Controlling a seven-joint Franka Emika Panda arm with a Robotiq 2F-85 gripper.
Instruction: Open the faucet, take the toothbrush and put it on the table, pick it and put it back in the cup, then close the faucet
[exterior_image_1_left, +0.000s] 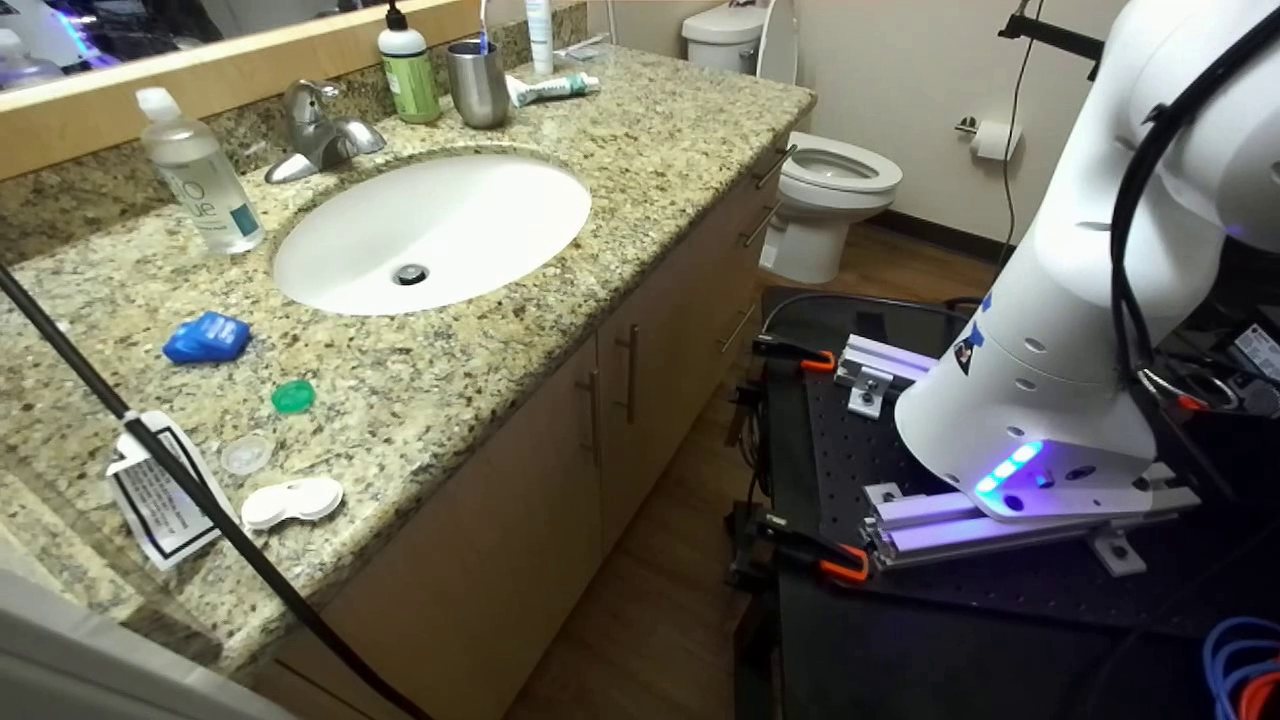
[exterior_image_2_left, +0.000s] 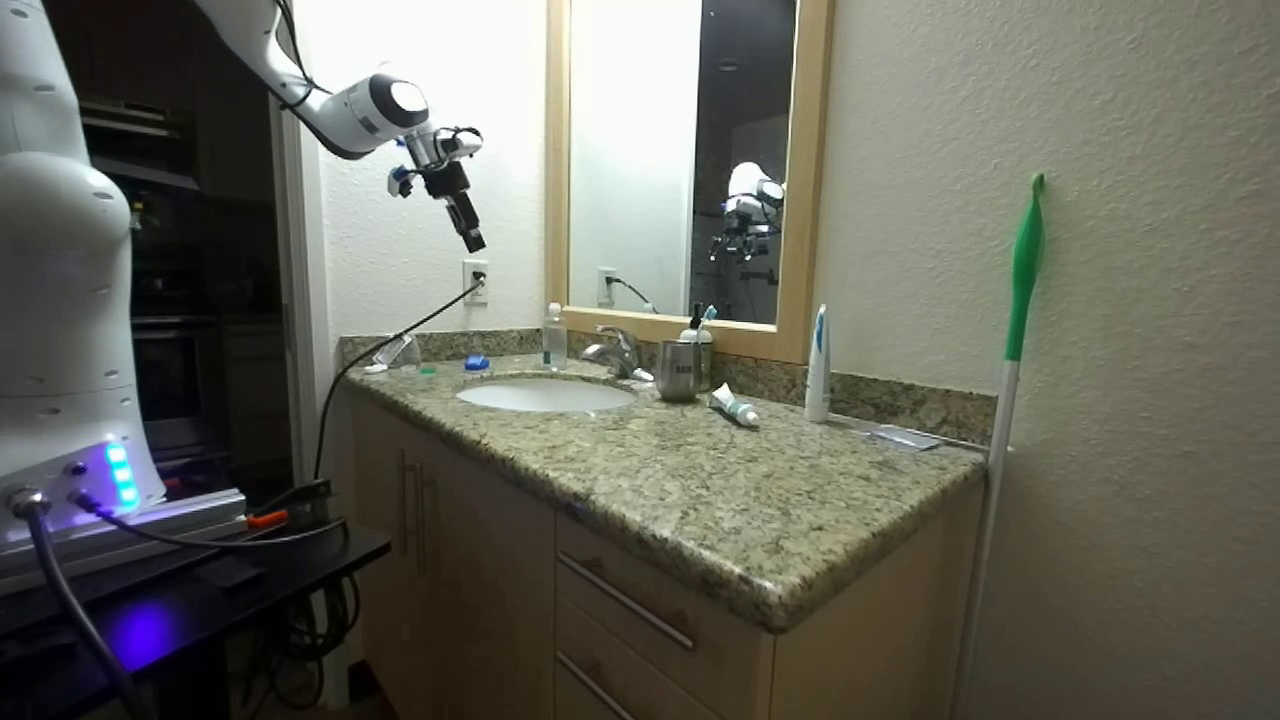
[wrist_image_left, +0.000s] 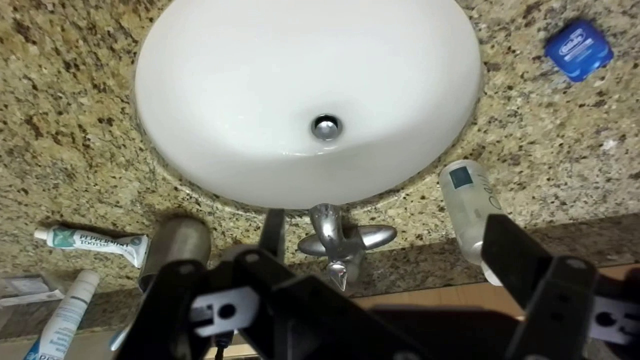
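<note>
The chrome faucet (exterior_image_1_left: 318, 135) stands behind the oval sink set in the granite table (exterior_image_1_left: 660, 150); no water runs from its spout (wrist_image_left: 327, 220). To its side is the grey metal cup (exterior_image_2_left: 677, 372), upright, with the thin toothbrush (exterior_image_2_left: 707, 314) standing in it. In the wrist view the cup (wrist_image_left: 182, 237) is partly covered by my gripper's linkage. High above the counter, well apart from everything, hangs my gripper (exterior_image_2_left: 474, 242). From the wrist camera the gripper (wrist_image_left: 385, 220) is spread wide with nothing held, and the faucet appears below, between its fingers.
A clear bottle (exterior_image_1_left: 203, 180) flanks the faucet, and a green soap bottle (exterior_image_1_left: 408, 75) stands by the cup. Toothpaste (exterior_image_2_left: 735, 406), an upright white tube (exterior_image_2_left: 818, 370) and blue floss (wrist_image_left: 579, 50) are on the counter. The mirror (exterior_image_2_left: 640, 160) rises behind; a black cable (exterior_image_2_left: 400, 330) crosses the left end.
</note>
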